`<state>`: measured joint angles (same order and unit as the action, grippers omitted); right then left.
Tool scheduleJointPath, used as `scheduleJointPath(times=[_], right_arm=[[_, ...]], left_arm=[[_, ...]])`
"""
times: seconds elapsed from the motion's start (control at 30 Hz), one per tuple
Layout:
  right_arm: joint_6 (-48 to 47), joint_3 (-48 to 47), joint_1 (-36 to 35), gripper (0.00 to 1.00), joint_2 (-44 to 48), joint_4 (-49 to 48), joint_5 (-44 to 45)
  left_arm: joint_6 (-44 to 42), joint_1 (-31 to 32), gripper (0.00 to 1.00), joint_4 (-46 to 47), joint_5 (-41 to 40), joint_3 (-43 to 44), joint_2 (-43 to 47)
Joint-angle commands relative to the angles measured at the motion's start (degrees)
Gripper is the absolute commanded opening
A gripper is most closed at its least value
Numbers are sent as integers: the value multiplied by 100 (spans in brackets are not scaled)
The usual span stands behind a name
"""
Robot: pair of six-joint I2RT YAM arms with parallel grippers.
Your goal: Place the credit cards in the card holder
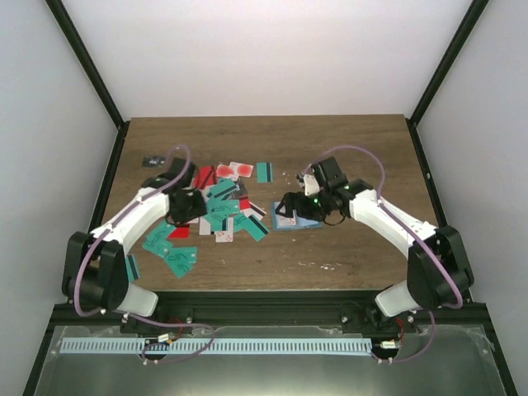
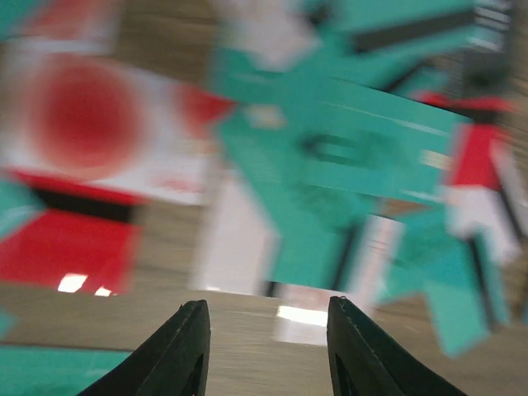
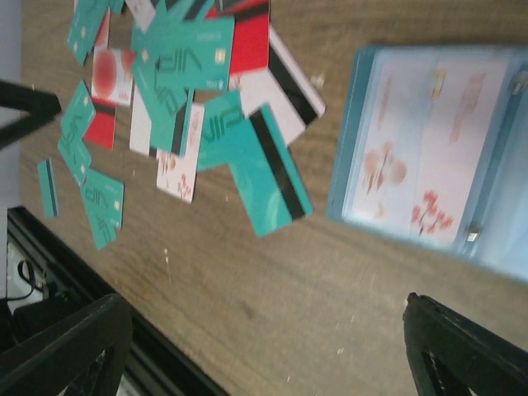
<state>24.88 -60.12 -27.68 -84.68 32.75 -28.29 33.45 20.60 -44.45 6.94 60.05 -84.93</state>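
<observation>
Several credit cards, teal, red and white-pink, lie in a loose heap left of the table's middle; they also show in the right wrist view. The left wrist view is blurred, with teal cards just ahead. My left gripper hangs over the heap's left side. Its jaws are open and empty over bare wood. The blue-teal card holder lies open, with white-pink cards in its light pockets. My right gripper hovers over its left edge, jaws wide open and empty. A teal black-striped card lies beside the holder.
A small black object lies at the back left. Loose teal cards sit near the front left edge. A black rail runs along the table's near edge. Black frame posts flank the wooden table.
</observation>
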Motion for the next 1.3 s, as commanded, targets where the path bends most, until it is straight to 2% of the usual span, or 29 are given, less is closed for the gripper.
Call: scheduleJointPath(times=[0.0, 0.23, 0.37, 0.53, 0.63, 0.7, 0.93, 1.27], right_arm=[[584, 441, -332, 91, 497, -236, -155], [1078, 910, -602, 90, 1166, -320, -132], [1264, 1114, -638, 90, 1517, -298, -85], [1379, 1335, -642, 89, 1823, -245, -28], [1454, 1474, -642, 89, 1952, -296, -53], [1518, 1593, -643, 89, 2046, -365, -49], [1577, 1647, -642, 88, 2161, -364, -1], [1831, 2061, -662, 88, 2288, -687, -153]], left_arm=[[357, -913, 43, -618, -946, -622, 419], [620, -1851, 52, -609, -1108, -1167, 444], [790, -1932, 58, -609, -1258, -1356, 337], [919, -1854, 57, -319, -1003, -1924, 309], [1069, -1492, 57, -316, -1030, -1912, 226], [1474, -1136, 54, -105, -671, -2225, 107], [2392, -99, 52, 421, -174, -2987, 179], [3640, 1763, 51, 781, 146, -3253, 405]])
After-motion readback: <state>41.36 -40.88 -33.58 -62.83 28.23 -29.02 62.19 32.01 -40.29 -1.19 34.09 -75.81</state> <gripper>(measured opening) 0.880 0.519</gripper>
